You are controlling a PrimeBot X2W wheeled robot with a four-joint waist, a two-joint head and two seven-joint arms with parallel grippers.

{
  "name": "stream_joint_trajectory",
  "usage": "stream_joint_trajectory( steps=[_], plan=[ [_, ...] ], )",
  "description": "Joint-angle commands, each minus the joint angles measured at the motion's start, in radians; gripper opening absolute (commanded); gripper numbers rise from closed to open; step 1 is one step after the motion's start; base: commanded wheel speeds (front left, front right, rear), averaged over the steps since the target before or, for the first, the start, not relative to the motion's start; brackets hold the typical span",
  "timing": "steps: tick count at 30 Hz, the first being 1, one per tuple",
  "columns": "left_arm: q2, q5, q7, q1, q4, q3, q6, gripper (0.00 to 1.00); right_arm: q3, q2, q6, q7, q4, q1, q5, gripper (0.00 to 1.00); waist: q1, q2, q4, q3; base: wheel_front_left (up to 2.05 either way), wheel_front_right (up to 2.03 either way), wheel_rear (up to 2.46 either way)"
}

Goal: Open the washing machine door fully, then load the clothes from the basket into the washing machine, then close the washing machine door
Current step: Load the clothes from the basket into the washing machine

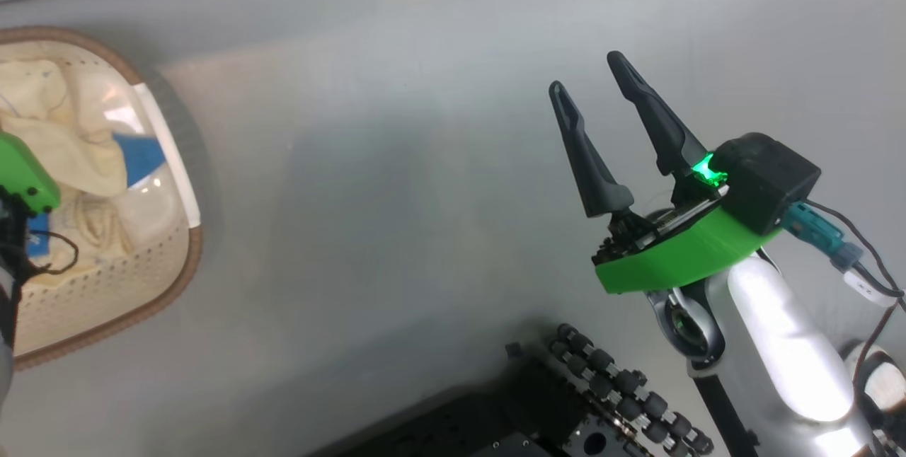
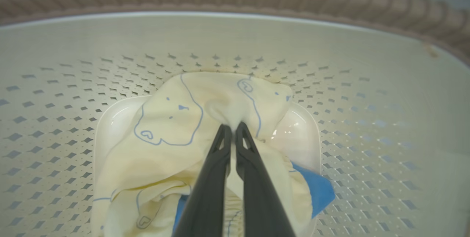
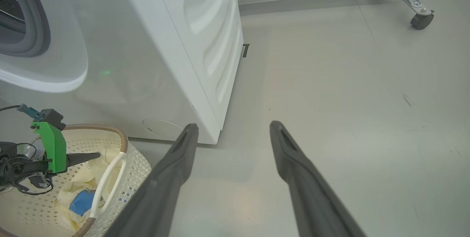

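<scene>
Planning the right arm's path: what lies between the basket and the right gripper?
Bare grey floor lies between the basket and the right gripper, seen in the head view.

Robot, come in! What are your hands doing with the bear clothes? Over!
Left gripper shut on the clothes, down inside the basket. Right gripper open, empty, over the floor. Basket sits by the washing machine; nothing seen in the way.

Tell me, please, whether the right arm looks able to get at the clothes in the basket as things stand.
Probably not directly. The right gripper hangs open over floor, well apart from the basket, and the left gripper sits inside it, shut on the clothes, likely crowding the way.
</scene>
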Motion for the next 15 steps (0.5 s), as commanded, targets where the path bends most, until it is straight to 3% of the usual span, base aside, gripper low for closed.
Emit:
stream_joint_trajectory(
  steps=[1, 15],
  plan=[
    [0.034, -0.013, -0.028, 0.049, -0.025, 0.007, 0.001, 0.00, 0.010, -0.006, 0.004, -0.010, -0.010, 0.025, 0.000, 1.00, -0.0001, 0.0000, 0.020, -0.048, 0.00, 0.00, 0.00],
    [-0.009, -0.088, -0.223, 0.188, -0.108, -0.032, 0.001, 0.00, -0.010, -0.006, 0.004, -0.010, 0.052, 0.025, -0.019, 1.00, -0.0001, 0.0000, 0.115, -0.245, 0.00, 0.00, 0.00]
  ],
)
